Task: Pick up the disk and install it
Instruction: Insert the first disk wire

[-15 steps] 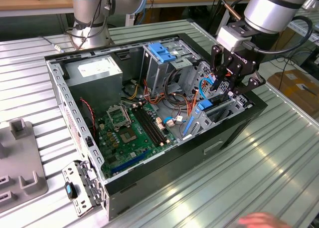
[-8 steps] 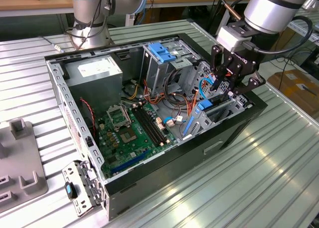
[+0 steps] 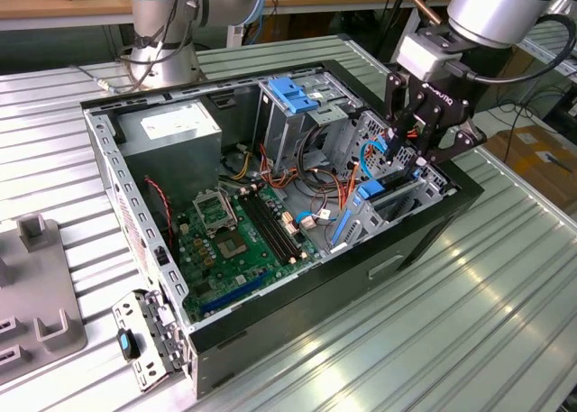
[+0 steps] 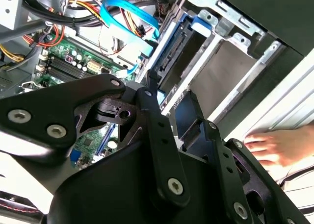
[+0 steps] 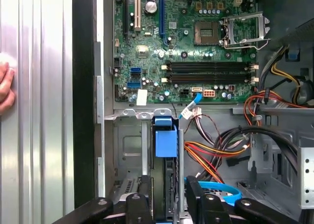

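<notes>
1. Exterior view: an open computer case (image 3: 104,151) lies on its side in the middle of the ribbed metal bench (image 3: 451,340), open face up.
2. The hand (image 3: 407,160) reaches down into the drive bay at the end of the case nearest the bench's edge on the exterior view's right.
3. The disk (image 3: 363,198) stands on edge in that bay, its blue carrier showing, just beside the motherboard (image 3: 239,236).
4. In the first wrist view the hand (image 5: 168,207) is part open around the disk (image 5: 165,140), not yet gripping it. Its black fingers (image 5: 141,204) lie one beside each flat face, at the end away from the carrier's blue tab.
5. In the second wrist view the disk (image 4: 171,52) sits between the bay's metal rails, past the hand's black linkages. A light-blue cable (image 4: 127,13) loops near it.
6. A person's fingers (image 5: 5,87) rest on the bench just outside the case wall, seen in both wrist views (image 4: 274,145).
7. Toward the bench's far edge, a grey power-supply box (image 3: 171,128) and a metal cage (image 3: 293,92) with a blue top sit inside the case, well apart from the hand.
8. A grey fixture (image 3: 36,286) stands at the bench's edge on the exterior view's left.
</notes>
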### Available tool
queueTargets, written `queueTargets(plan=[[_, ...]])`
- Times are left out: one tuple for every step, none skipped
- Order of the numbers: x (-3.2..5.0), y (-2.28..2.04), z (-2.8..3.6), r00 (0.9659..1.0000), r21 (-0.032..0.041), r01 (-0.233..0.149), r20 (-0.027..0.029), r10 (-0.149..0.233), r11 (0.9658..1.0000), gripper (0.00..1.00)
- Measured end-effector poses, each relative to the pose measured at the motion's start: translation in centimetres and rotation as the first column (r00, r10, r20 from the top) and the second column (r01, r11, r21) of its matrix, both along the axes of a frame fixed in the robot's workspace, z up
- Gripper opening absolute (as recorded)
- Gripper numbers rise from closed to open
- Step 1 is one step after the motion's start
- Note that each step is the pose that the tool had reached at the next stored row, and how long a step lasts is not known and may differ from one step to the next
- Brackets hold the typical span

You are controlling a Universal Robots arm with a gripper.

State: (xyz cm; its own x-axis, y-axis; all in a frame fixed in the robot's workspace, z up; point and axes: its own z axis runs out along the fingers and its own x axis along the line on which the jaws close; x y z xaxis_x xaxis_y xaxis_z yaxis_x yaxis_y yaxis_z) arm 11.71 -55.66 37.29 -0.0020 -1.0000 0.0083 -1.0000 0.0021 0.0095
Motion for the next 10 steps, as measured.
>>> queueTargets(plan=[[0.14, 0.29, -0.04, 1.0000, 0.0000, 0.000, -0.0001, 0.000, 1.0000, 0.42], [0.24, 0.53, -0.06, 1.0000, 0.0002, 0.000, -0.0001, 0.000, 1.0000, 0.42], [0.33, 0.75, -0.07, 1.0000, 0.0001, 0.000, 0.0000, 0.000, 1.0000, 0.42], [0.43, 1.02, -0.09, 1.0000, 0.0000, 0.000, 0.0000, 0.000, 1.0000, 0.42], [0.55, 1.23, -0.10, 1.0000, 0.0001, 0.000, 0.0000, 0.000, 1.0000, 0.42], [0.70, 1.42, -0.13, 1.0000, 0.0004, 0.000, 0.0000, 0.000, 1.0000, 0.42], [0.83, 1.55, -0.17, 1.0000, 0.0005, 0.000, 0.0000, 0.000, 1.0000, 0.42], [1.16, 1.68, -0.26, 1.0000, 0.0006, 0.000, 0.0000, 0.000, 1.0000, 0.42], [1.43, 1.77, -0.36, 1.0000, 0.0006, 0.000, 0.0000, 0.000, 1.0000, 0.42], [1.65, 1.85, -0.46, 1.0000, 0.0005, 0.000, 0.0000, 0.000, 1.0000, 0.42]])
